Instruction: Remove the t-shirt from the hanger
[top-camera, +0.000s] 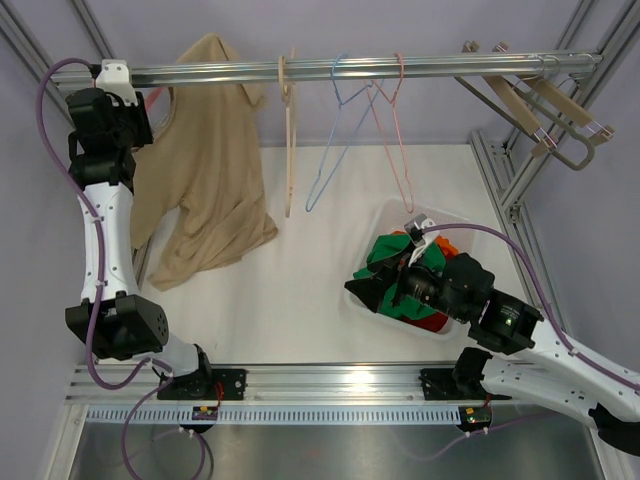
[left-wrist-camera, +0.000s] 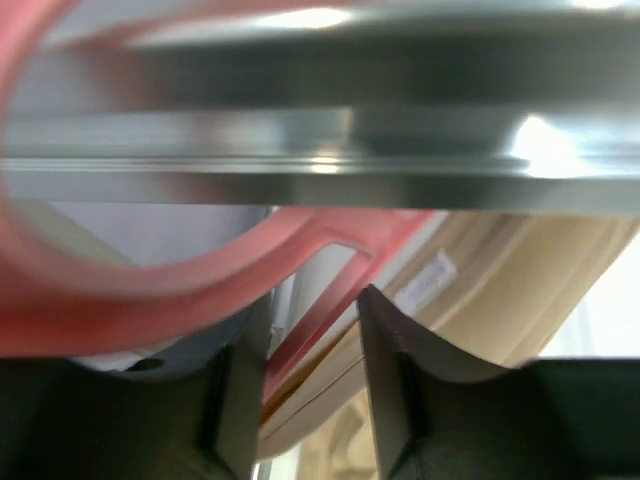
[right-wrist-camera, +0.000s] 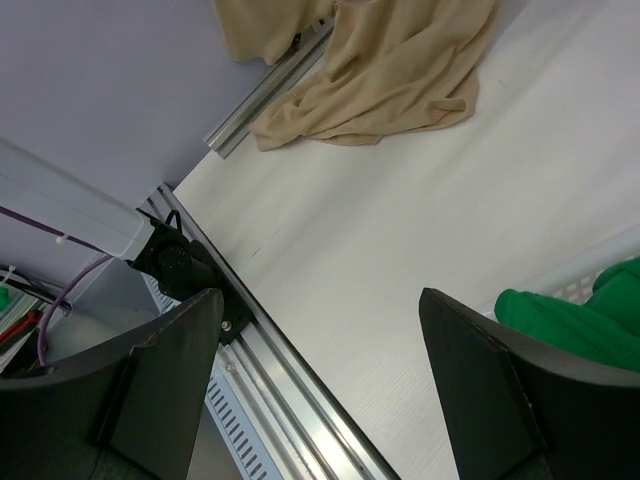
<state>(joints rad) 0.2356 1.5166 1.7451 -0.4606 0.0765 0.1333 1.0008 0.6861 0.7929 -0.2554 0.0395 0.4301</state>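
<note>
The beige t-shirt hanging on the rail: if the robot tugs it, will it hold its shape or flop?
Probably floppy: the t-shirt sags in folds and its hem pools on the table. Likely light, since it drapes like thin cloth. It may snag on its hanger rather than slide off.

- Top external: high, near edge, looking down across table (top-camera: 300, 300) to rail (top-camera: 420, 68).
- Left wrist: close under the rail, blurred.
- Right wrist: low over table, facing t-shirt (right-wrist-camera: 400, 70); both shared with top.
</note>
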